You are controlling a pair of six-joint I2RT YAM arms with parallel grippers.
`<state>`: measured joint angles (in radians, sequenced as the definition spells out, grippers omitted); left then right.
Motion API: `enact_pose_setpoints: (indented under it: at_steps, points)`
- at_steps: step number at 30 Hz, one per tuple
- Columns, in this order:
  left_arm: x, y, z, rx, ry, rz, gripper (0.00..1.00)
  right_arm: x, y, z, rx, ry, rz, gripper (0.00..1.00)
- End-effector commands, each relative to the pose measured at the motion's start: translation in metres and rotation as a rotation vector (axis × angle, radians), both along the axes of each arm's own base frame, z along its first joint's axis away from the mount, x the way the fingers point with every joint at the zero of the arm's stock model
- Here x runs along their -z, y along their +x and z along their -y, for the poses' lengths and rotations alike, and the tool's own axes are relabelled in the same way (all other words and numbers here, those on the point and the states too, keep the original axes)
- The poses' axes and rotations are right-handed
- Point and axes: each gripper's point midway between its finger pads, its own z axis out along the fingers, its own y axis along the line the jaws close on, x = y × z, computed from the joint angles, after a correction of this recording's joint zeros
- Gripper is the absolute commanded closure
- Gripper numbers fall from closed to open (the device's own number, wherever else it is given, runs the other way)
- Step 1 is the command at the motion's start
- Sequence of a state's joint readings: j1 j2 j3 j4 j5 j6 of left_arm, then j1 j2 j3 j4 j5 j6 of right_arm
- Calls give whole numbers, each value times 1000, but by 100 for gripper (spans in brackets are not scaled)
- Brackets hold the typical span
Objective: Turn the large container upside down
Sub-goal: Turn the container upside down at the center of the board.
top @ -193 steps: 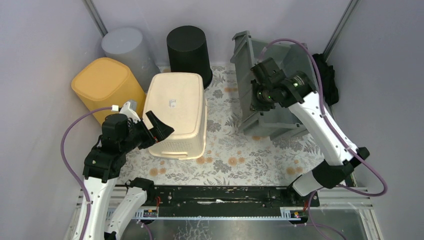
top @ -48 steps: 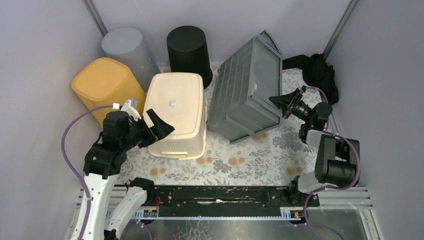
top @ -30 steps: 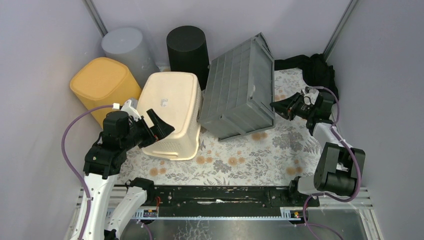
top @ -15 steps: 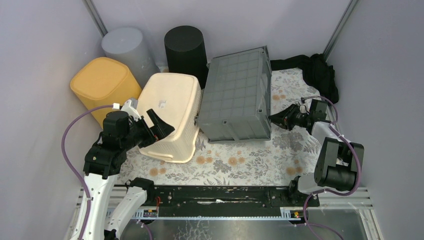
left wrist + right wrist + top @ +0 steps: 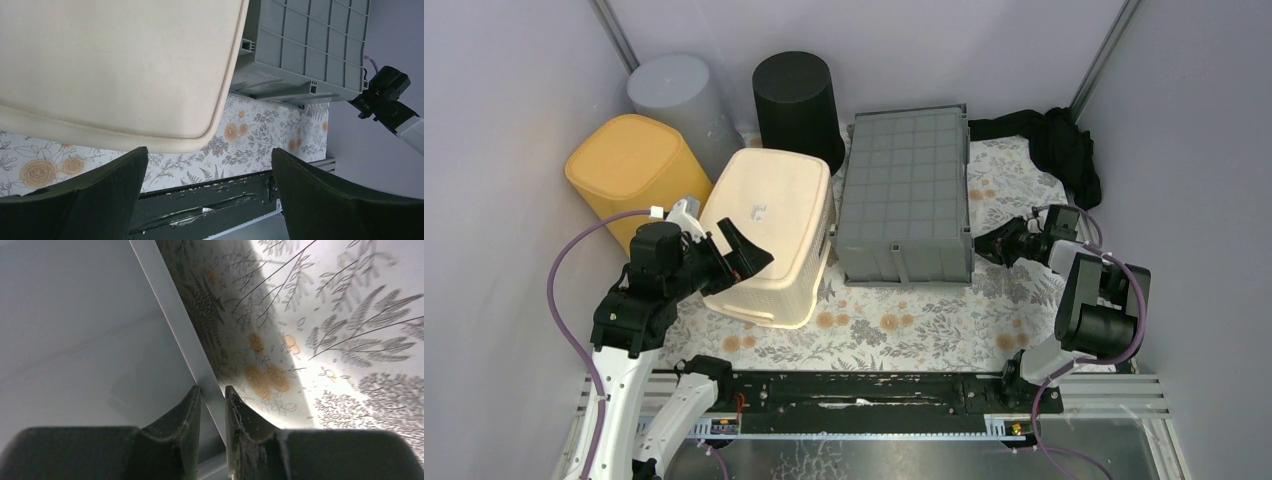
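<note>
the large container [image 5: 904, 190] lies bottom-up on the counter [image 5: 904, 320], its ribbed base facing the ceiling and its rim down on the flowered cover. judged from that, the turn itself looks done, and what remains is getting out cleanly.

your right jaws sit low, just off the container's near right corner. in the right wrist view their fingers [image 5: 187, 415] stand close together with the thin rim [image 5: 210, 390] running between them, so they read as clamped on that rim. your left jaws are spread wide and empty. the cream basket [image 5: 774, 230] is just ahead of them, not touching.

the main risk is pulling the right arm back before the jaws let go. the pinched rim would come along, and the container would slide toward you or lift on that corner and tip back up. open first, then draw straight away from the rim.

a second risk is sideways motion. on the far side from your right jaws the container sits hard against the cream basket, touching or nearly so, with the black bin [image 5: 796, 95] close to its far corner. a push along the counter would shove the basket into your left jaws.

also mind the height. the right jaws are very near the counter, so a dip on release could snag the cover.
</note>
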<state>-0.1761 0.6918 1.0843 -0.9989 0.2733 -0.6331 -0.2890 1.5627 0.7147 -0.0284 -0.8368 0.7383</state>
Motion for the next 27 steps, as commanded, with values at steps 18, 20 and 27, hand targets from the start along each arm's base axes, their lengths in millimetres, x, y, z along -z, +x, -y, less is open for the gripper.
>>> enact_pose_setpoints:
  at_steps: [18,20,27]
  points:
    - [-10,12,4,37,9,29,0,-4,25,117,333,-30,-16,87]
    - [-10,12,5,40,9,25,0,-2,23,128,358,-40,-29,86]
    - [-10,12,6,47,5,19,0,14,17,154,440,8,-88,68]
